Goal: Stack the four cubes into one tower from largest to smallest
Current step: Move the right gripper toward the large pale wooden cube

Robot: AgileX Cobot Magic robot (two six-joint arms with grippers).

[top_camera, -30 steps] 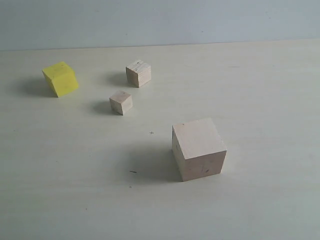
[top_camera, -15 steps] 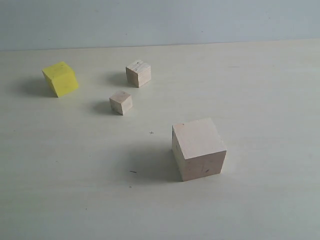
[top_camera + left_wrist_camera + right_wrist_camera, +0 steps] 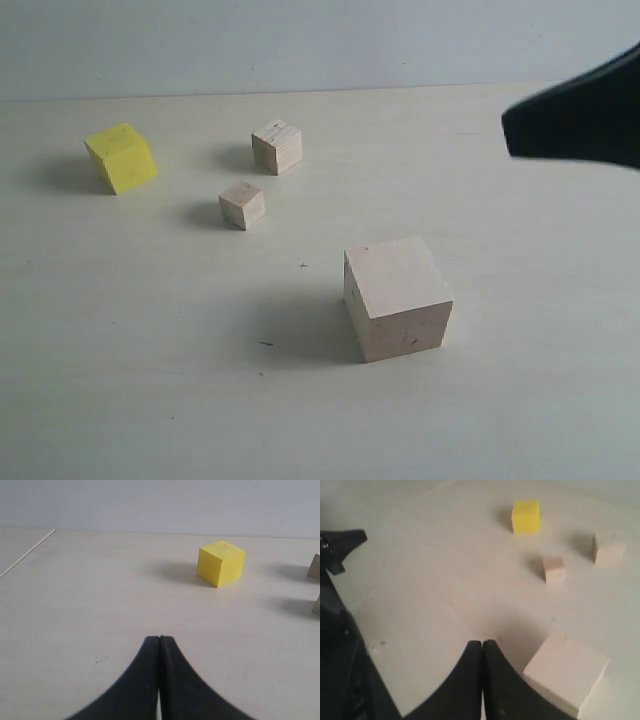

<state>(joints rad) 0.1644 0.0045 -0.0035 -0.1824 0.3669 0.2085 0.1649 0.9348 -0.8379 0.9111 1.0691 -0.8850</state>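
1. Pale table (image 3: 120, 380) carries four cubes (all apart): large pale cube (image 3: 397, 297) in front, smallest cube (image 3: 242, 205) behind it, plywood cube (image 3: 277, 146) and yellow cube (image 3: 121, 157) farthest back.
2. Left fingers (image 3: 142, 680) are pressed together, empty.
3. Right fingers (image 3: 465, 680) are together too, empty.

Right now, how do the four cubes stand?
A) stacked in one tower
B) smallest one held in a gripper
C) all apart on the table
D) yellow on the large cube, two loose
C: the large pale cube, yellow cube, plywood cube and smallest cube each sit alone on the table, none touching another.
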